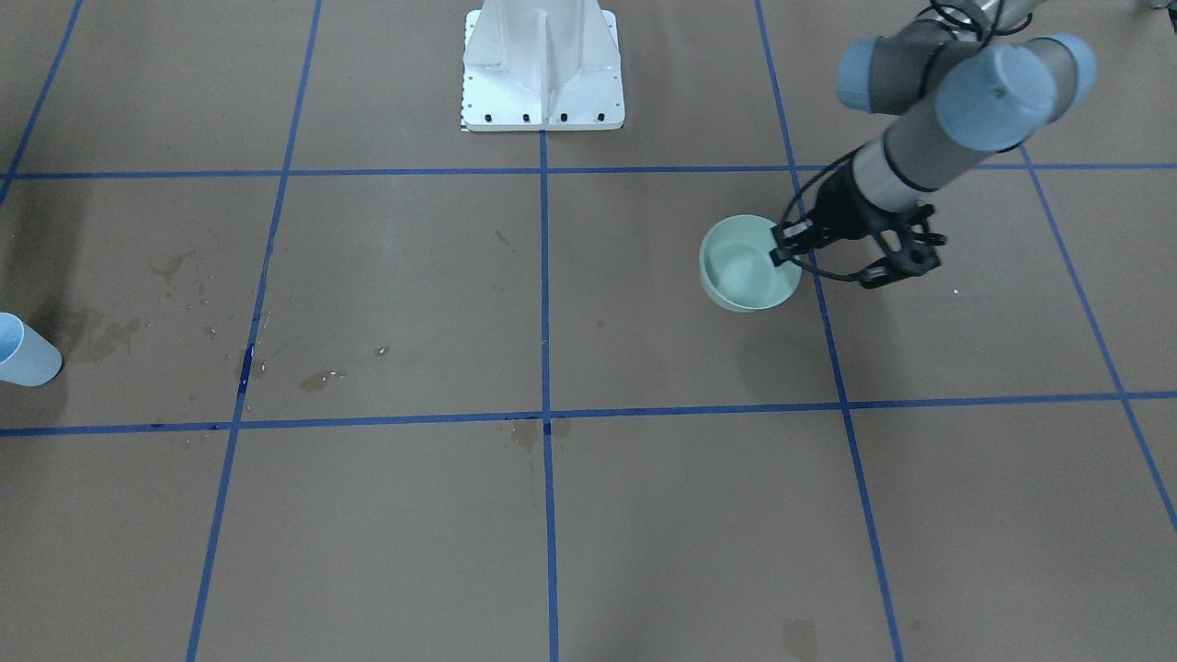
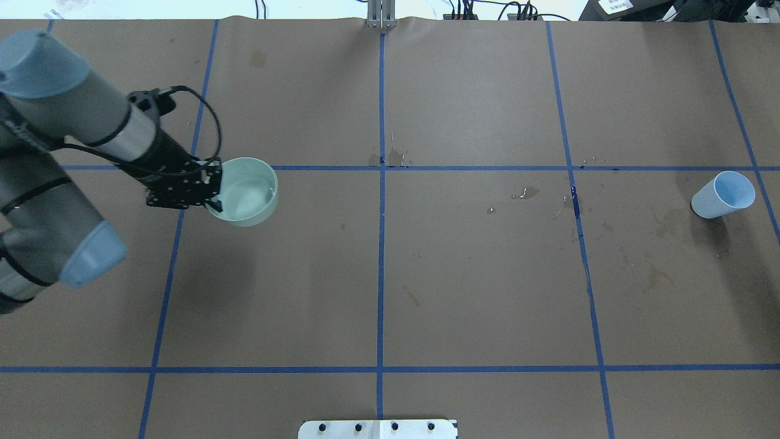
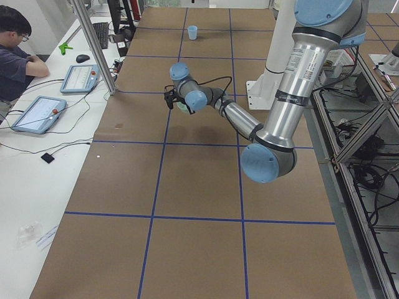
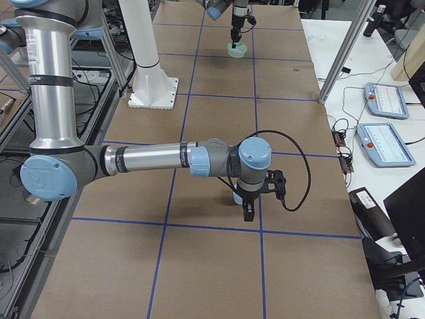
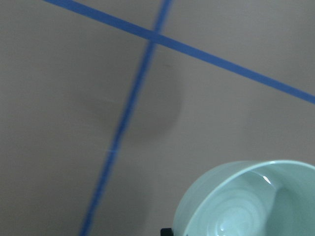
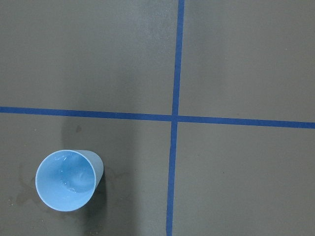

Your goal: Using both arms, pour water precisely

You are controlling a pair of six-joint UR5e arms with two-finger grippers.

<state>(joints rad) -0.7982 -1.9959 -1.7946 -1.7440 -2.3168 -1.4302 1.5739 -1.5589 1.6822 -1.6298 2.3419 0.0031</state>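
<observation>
Pinching the rim of the pale green round glazed bowl [image 2: 247, 222], the left gripper [image 2: 213, 194] has its two black fingers closed across the wall at the bowl's left edge in the overhead view. You grip it by the rim, I judge, so that a wrist roll can tip the far lip as a spout. In the left wrist view the shadow sits offset from the bowl. That reads as the bowl lifted off the brown paper-covered table with the blue tape grid [image 2: 475, 274], and roughly level.

Water [image 5: 231, 220]: clear and colourless, lying in the bottom of the bowl, left of centre in the overhead frame. It shows only as pale swirls and a few bright glints. No stream is visible.

Light blue tapered paper cup [image 6: 99, 169]: upright at the far right of the overhead frame, well apart from the bowl. A thin glinting layer lies in its bottom. You will see dark wet stains and scattered droplets near it and toward mid-table.

Right gripper [image 4: 249, 211]: hangs fingers-down just beside the cup, lower centre of the right side view, probably staged to take the cup. You cannot tell from that view how wide its fingers stand.
</observation>
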